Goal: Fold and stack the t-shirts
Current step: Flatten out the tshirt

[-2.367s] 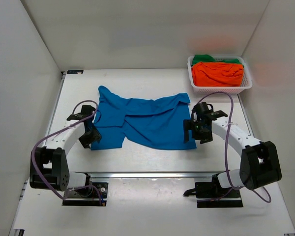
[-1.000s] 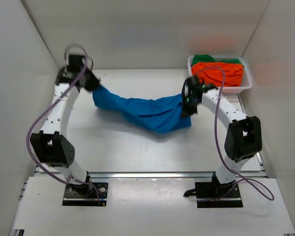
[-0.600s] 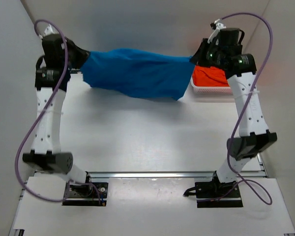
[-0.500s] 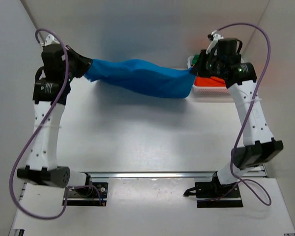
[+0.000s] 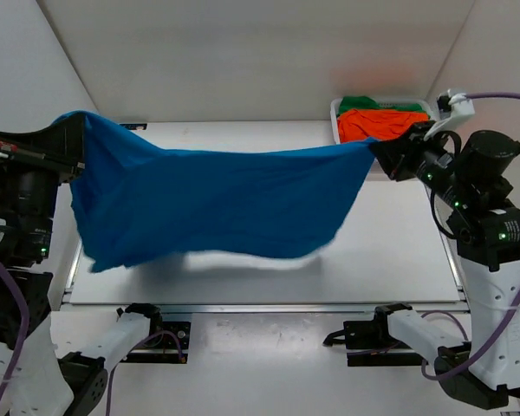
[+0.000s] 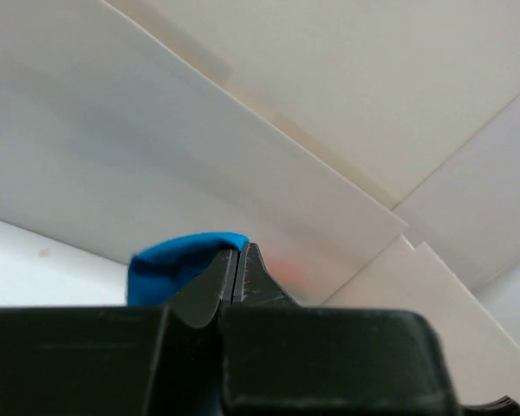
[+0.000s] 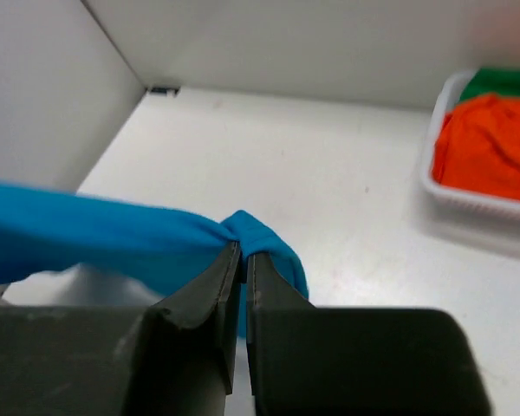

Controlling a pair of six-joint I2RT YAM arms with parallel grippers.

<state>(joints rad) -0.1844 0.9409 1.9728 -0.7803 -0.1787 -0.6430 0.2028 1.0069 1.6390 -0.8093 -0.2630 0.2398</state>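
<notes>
The blue shirt (image 5: 217,204) is hanging stretched.
Left tool (image 5: 76,128) and right tool (image 7: 242,256) are clamping it; the basket (image 7: 481,208) is holding orange shirt (image 5: 373,124), green shirt (image 5: 362,103).

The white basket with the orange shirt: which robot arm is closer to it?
The right arm: its fingers pinch the blue shirt close by the basket. The left arm holds the shirt's other end, far off on the opposite side.

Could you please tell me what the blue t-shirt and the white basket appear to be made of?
Blue t-shirt: soft, matte cloth, probably a cotton knit; it sags and creases as it hangs. Basket: apparently rigid white plastic, smooth-looking; its rim keeps a straight, even edge.
</notes>
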